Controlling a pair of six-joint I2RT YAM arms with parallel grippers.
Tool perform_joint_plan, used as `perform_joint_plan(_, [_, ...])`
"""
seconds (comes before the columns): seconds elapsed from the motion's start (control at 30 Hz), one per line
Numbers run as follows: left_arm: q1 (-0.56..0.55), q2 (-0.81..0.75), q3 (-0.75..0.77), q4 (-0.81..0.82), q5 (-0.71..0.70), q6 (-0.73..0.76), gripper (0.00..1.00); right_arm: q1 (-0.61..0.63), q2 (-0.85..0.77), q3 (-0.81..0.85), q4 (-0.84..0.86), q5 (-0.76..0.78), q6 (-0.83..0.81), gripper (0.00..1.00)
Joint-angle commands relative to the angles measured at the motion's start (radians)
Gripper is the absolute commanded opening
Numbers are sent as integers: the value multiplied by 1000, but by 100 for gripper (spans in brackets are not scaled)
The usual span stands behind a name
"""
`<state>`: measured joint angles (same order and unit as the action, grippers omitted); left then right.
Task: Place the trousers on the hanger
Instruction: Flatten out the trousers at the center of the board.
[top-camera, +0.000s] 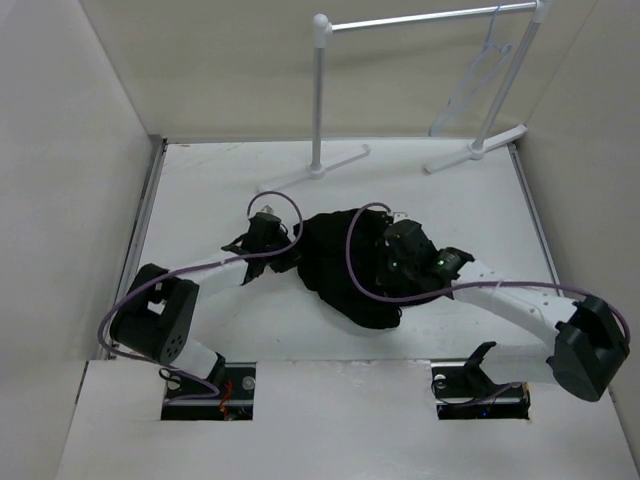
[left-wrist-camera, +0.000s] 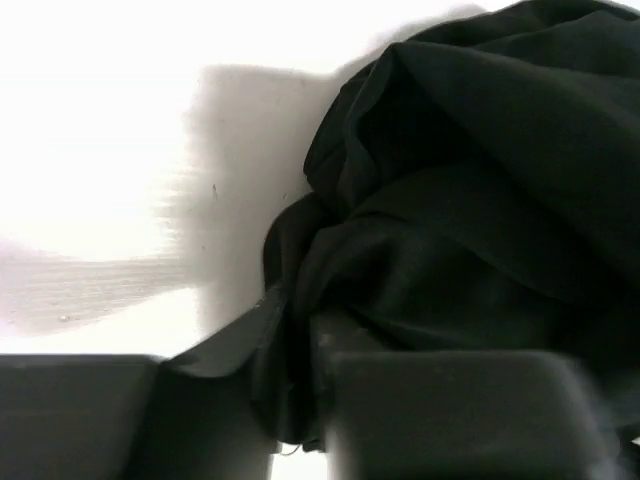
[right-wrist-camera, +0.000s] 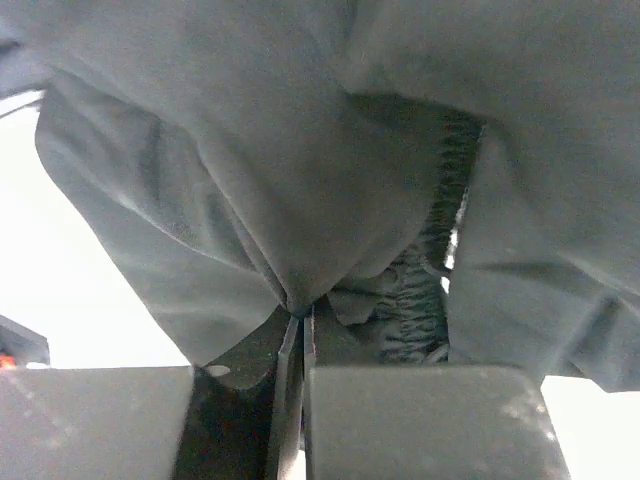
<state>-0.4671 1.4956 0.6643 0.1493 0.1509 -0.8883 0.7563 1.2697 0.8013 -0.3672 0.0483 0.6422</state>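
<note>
Fingers (right-wrist-camera: 420, 420) pinch bunched trousers (top-camera: 345, 265); hanger (top-camera: 487, 60) hangs on rack (top-camera: 320, 100) beyond.

Left claw (left-wrist-camera: 247, 395) grips bunched black trousers (left-wrist-camera: 480, 200) on white table (left-wrist-camera: 100, 150).

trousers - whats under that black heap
Only white table shows around the bunched trousers. Anything beneath the heap is covered by fabric. The right claw grips a fold, its tips partly hidden.

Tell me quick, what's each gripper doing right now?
Left gripper: closed on a fold of the trousers.
Right gripper: closed, pinching the trousers.
</note>
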Motion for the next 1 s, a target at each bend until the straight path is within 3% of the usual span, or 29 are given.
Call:
perform_joint_plan(0.0, [55, -180, 134, -34, -97, -40, 5, -35, -137, 220, -36, 2, -27, 3])
perform_joint_plan(0.17, [190, -415, 487, -356, -129, 75, 4, -30, -193, 576, -208, 33, -81, 3])
perform_joint_plan(0.2, [222, -437, 685, -472, -122, 119, 4, -24, -191, 743, -267, 27, -99, 4])
perform_joint_plan(0.3, [207, -408, 981, -635, -132, 198, 7, -24, -191, 898, -328, 36, -118, 4])
perform_joint_plan(0.4, [146, -367, 1121, -723, -148, 239, 14, -44, -234, 911, -332, 33, -125, 5])
perform_joint_plan(0.47, [124, -363, 1091, -754, -162, 242, 22, -77, -259, 841, -335, 25, -142, 6])
perform_joint_plan(0.57, [92, -388, 915, -783, -192, 242, 51, -126, -302, 617, -343, 42, -145, 7])
perform_joint_plan(0.67, [110, -416, 709, -807, -208, 242, 67, -203, -339, 404, -312, 67, -127, 6])
perform_joint_plan(0.8, [184, -480, 420, -806, -252, 235, 67, -321, -377, 163, -259, 100, -79, 8])
perform_joint_plan(0.97, [251, -547, 166, -797, -295, 186, 64, -432, -374, 32, -262, 146, -36, 12])
